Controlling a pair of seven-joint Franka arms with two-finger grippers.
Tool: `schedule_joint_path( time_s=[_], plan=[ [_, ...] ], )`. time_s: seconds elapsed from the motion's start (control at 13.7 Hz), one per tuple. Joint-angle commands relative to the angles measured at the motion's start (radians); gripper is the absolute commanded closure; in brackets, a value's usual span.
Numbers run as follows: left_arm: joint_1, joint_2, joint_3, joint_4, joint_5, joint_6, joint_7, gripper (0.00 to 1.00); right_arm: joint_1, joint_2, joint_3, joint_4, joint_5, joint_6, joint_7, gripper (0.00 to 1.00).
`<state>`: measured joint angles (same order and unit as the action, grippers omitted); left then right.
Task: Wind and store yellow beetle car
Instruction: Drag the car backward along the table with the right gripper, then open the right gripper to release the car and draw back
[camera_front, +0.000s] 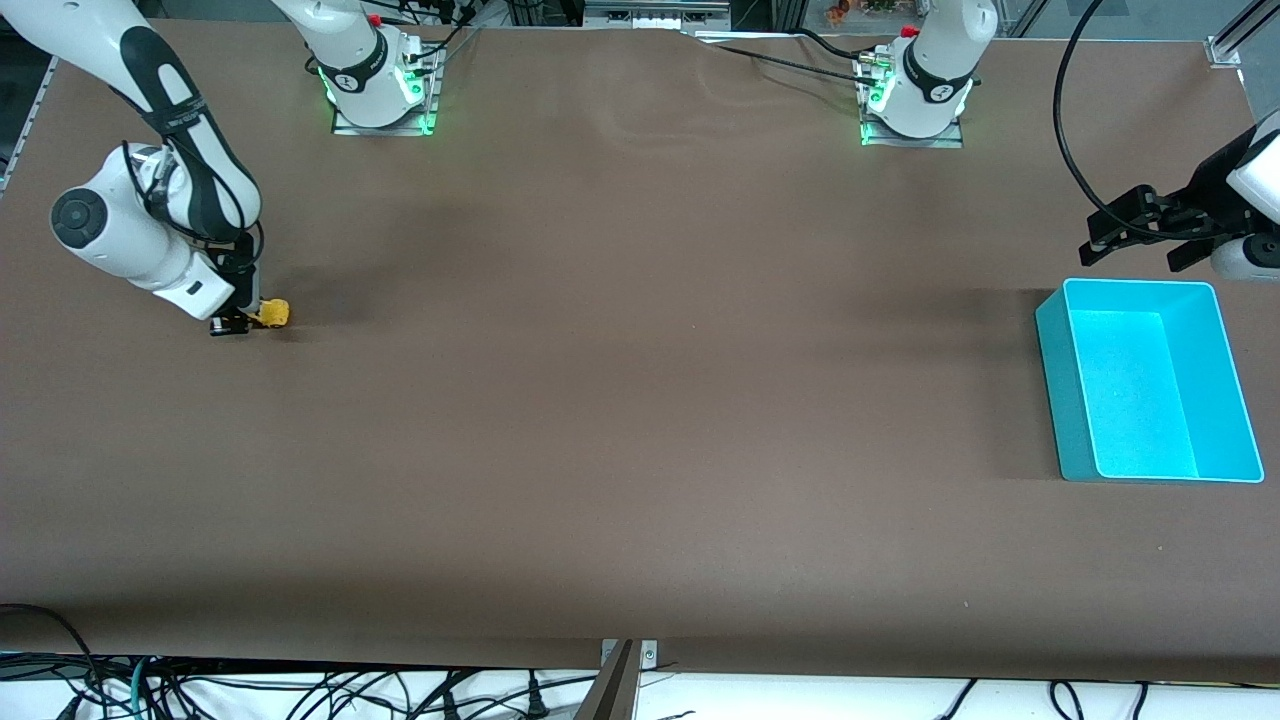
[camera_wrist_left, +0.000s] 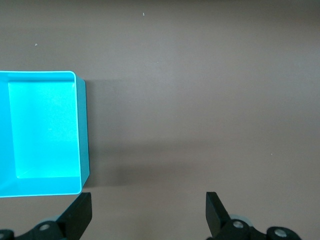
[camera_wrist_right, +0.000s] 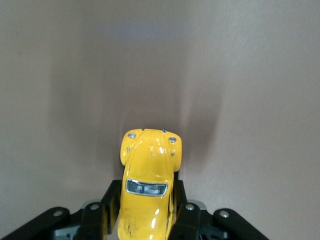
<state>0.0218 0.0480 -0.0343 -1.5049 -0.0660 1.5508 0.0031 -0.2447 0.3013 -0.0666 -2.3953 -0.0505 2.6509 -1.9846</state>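
Note:
The yellow beetle car (camera_front: 274, 314) sits low at the brown table near the right arm's end, and I cannot tell whether its wheels touch the surface. My right gripper (camera_front: 245, 320) is shut on the car's sides. In the right wrist view the yellow beetle car (camera_wrist_right: 149, 180) pokes out from between the black fingers (camera_wrist_right: 109, 200), nose pointing away. My left gripper (camera_front: 1140, 232) hangs open in the air beside the turquoise bin (camera_front: 1050, 345), toward the robots' bases. In the left wrist view its fingers (camera_wrist_left: 80, 212) stand wide apart with bare table between them, and the turquoise bin (camera_wrist_left: 82, 130) has nothing in it.
The brown table (camera_front: 640, 400) stretches wide between car and bin. The two arm bases (camera_front: 380, 90) stand along the edge farthest from the front camera. Cables hang off the table edge nearest the front camera.

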Motion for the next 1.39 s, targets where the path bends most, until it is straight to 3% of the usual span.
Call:
schedule_joint_path(
  time_s=[0.0,0.66,0.73,0.8,1.31],
  plan=[
    [0.0,0.003,-0.002,0.014,0.015,-0.009,-0.003,0.0,-0.071,0.081,0.005,0.042,-0.008,-0.012,-0.075,0.7],
    [0.0,0.003,-0.002,0.014,0.015,-0.009,-0.003,0.0,-0.163,0.099,0.005,0.067,-0.009,-0.012,-0.145,0.66],
    [0.0,0.003,-0.002,0.014,0.015,-0.009,-0.003,0.0,-0.163,0.098,0.005,0.065,-0.009,-0.012,-0.167,0.47],
    [-0.002,0.003,-0.002,0.014,0.015,-0.009,-0.003,0.0,-0.163,0.085,0.008,0.067,-0.009,-0.032,-0.169,0.0],
    [0.0,0.003,-0.002,0.014,0.015,-0.009,-0.003,0.0,-0.159,-0.016,0.019,0.103,-0.006,-0.21,-0.163,0.0]
  ],
)
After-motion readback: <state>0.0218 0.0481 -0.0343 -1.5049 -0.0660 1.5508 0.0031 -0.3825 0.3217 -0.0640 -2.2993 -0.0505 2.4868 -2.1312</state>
